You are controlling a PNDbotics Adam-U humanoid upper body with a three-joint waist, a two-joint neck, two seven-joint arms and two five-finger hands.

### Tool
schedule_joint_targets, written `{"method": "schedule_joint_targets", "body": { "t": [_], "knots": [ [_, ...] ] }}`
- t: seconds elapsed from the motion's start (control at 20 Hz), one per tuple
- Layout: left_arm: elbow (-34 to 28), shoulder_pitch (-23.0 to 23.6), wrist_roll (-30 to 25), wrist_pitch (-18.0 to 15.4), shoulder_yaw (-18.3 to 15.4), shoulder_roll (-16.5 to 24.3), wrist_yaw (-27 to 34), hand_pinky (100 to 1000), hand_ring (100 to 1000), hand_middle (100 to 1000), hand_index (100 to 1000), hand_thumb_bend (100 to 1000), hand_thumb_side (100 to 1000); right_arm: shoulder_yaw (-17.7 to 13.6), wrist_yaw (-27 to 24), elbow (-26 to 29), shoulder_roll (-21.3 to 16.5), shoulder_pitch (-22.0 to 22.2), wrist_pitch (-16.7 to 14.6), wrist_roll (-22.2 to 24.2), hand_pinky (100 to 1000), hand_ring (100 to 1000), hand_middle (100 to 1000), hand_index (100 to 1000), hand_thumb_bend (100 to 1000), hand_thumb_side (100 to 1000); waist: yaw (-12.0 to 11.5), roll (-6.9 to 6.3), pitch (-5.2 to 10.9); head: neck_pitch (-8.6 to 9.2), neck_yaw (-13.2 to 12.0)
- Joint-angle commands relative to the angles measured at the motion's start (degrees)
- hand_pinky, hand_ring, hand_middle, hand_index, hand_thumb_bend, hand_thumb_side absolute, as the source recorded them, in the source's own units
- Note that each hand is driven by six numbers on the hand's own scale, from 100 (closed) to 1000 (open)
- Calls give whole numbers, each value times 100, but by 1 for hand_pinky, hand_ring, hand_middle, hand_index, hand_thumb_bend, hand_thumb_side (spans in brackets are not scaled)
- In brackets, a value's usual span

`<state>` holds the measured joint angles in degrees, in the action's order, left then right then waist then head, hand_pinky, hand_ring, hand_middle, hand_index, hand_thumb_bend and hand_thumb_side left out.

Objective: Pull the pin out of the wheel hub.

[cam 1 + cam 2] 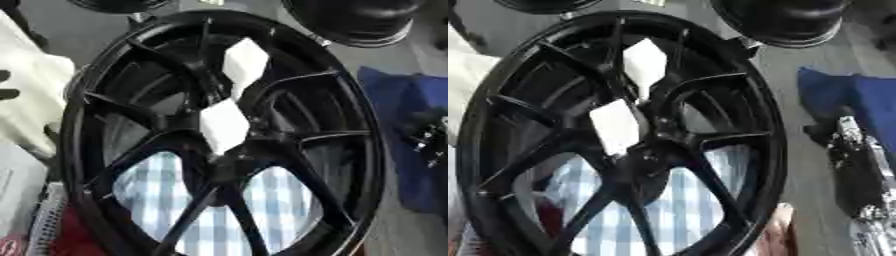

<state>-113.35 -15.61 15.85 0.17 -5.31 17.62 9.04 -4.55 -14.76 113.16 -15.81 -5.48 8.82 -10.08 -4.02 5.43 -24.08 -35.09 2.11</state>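
black wheel hub [219,135] fills view; pin unclear, right robot hand [859,165] grip can't be told.

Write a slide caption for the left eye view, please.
Large black multi-spoke wheel rim fills the frame, white blocks by its hub, blue-checked cloth showing between spokes.

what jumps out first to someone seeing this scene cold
A big black spoked wheel fills the middle of both views. Two white blocks stand out near its hub, and blue-and-white checked cloth shows through the lower spokes. A silver-jointed robot arm lies at the right edge.
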Motion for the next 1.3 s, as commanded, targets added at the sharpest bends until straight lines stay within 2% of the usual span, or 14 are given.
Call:
{"method": "schedule_joint_targets", "body": {
  "t": [0.05,0.15,0.25,0.45,0.55,0.65,1.0,1.2,1.3],
  "knots": [
    [-124,-45,-13,-2,-14,70,-7,635,702,645,736,112,772,-20,28,143,-67,-10,2,8,879,739,525,659,100,731,3,-18,84,57,-6],
    [-124,-42,-12,-1,-15,72,-10,635,702,645,736,112,771,-21,27,143,-79,-17,-2,13,879,739,525,660,100,719,2,-19,89,57,-2],
    [-124,-42,-9,-2,-15,76,-8,636,702,645,736,113,770,-27,31,143,-137,-42,-38,29,879,740,526,661,100,669,3,-19,102,56,-5],
    [-124,-26,-14,8,-6,93,-3,636,704,645,736,113,770,-42,58,143,-525,-177,-310,199,880,744,531,668,100,525,16,0,147,23,-4],
    [-124,-13,-17,18,0,101,-1,636,705,645,736,114,769,-45,70,143,-869,-286,-526,345,879,748,535,673,100,529,31,11,178,1,1],
    [-124,-2,-23,26,8,111,2,636,706,646,736,115,768,-44,49,143,-1261,-438,-732,462,879,752,542,680,100,470,41,23,217,-26,6],
    [-124,55,-28,46,15,154,0,636,708,646,736,115,764,18,-161,143,-2775,-1121,-1331,860,875,762,575,707,100,470,50,49,343,-115,-3],
    [-124,96,-40,63,30,181,-12,636,708,646,736,114,765,128,-3,143,-3669,-1591,-1284,1452,869,759,611,737,100,422,31,83,397,-135,59],
    [-124,109,-45,70,37,190,-16,636,707,645,736,113,764,226,130,143,-4018,-1816,-1197,1683,869,772,635,751,100,331,-3,95,418,-132,105]
  ]
}}
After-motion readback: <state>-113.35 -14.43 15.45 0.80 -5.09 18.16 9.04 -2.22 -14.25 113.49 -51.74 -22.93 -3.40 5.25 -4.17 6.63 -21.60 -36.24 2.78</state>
